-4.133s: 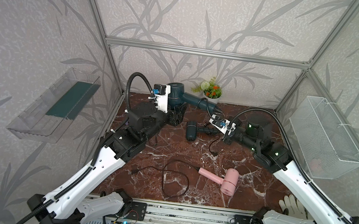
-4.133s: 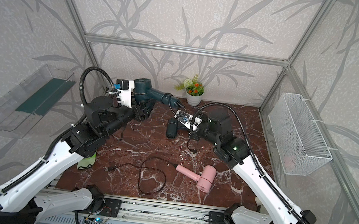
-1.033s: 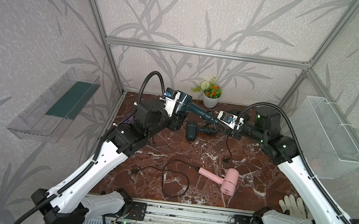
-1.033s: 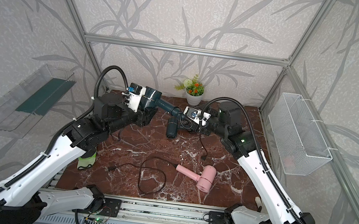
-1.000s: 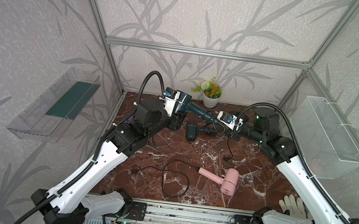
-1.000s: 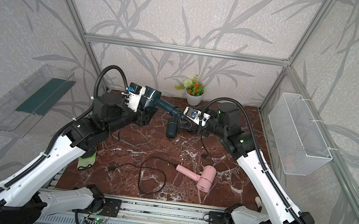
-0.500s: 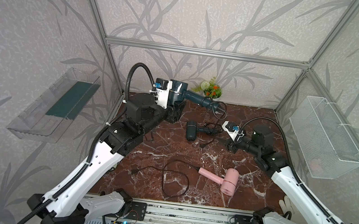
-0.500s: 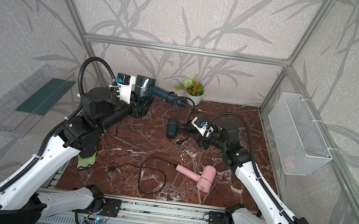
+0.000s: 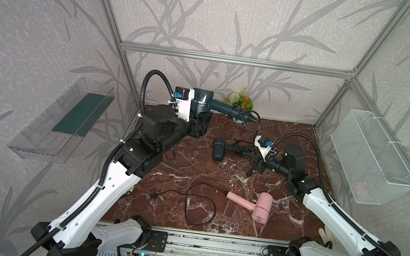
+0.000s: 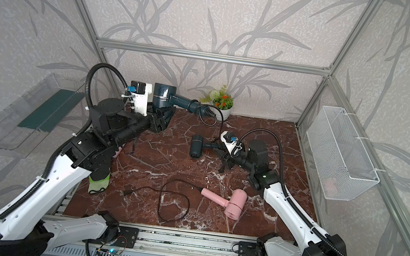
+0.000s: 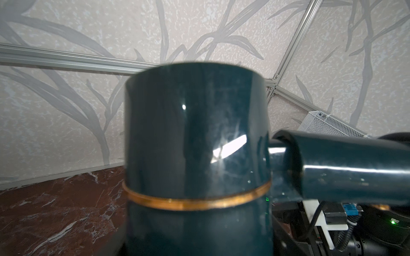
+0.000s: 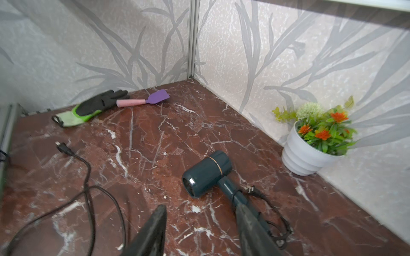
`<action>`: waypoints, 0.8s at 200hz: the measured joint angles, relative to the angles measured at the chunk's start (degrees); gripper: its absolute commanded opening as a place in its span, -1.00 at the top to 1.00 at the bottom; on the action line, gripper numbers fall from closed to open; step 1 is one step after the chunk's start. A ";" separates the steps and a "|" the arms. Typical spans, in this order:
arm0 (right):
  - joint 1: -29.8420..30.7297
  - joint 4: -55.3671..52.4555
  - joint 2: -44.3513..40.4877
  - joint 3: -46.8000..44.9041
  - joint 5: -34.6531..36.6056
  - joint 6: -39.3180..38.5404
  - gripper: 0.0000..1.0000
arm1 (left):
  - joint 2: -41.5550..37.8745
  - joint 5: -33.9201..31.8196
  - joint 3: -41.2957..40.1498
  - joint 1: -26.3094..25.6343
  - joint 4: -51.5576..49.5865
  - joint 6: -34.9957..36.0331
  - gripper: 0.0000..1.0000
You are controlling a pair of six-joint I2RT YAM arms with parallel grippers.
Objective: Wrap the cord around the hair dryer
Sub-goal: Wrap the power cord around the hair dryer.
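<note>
My left gripper (image 9: 200, 116) is shut on the barrel of a large dark teal hair dryer (image 9: 203, 100), held up at the back left. That barrel fills the left wrist view (image 11: 195, 144), hiding the fingers. Its handle (image 10: 184, 103) points right toward the plant. Its black cord (image 9: 248, 123) loops off the handle end and drops behind my right wrist. My right gripper (image 12: 202, 208) is open, low over the table, nothing between its fingers. It sits beside the handle of a smaller teal dryer (image 12: 207, 174), also seen in both top views (image 9: 218, 149).
The smaller dryer has its cord wound on its handle (image 12: 266, 212). A pink dryer (image 9: 260, 207) lies in front with a loose black cord (image 9: 199, 206). A plant pot (image 10: 221, 109), wire basket (image 9: 371, 161), clear wall shelf (image 9: 65, 118), green-black glove (image 12: 93, 106) and purple spatula (image 12: 144, 100) line the edges.
The left arm has swung the held dryer back and to the left, higher. The right gripper has left the handle end and dropped low beside the smaller dryer.
</note>
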 measured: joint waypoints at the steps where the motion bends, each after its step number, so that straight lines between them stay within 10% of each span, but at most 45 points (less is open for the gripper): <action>1: 0.00 0.00 0.00 -0.02 0.04 -0.09 0.71 | 0.00 0.00 0.00 0.00 0.02 -0.02 1.00; 7: 0.00 -0.02 0.00 -0.11 0.09 0.17 1.00 | 0.00 -0.02 0.02 0.04 0.02 -0.31 1.00; 160: 0.26 -3.67 15.19 23.82 2.16 -0.02 1.00 | 3.37 11.96 1.01 0.24 -6.21 -4.63 1.00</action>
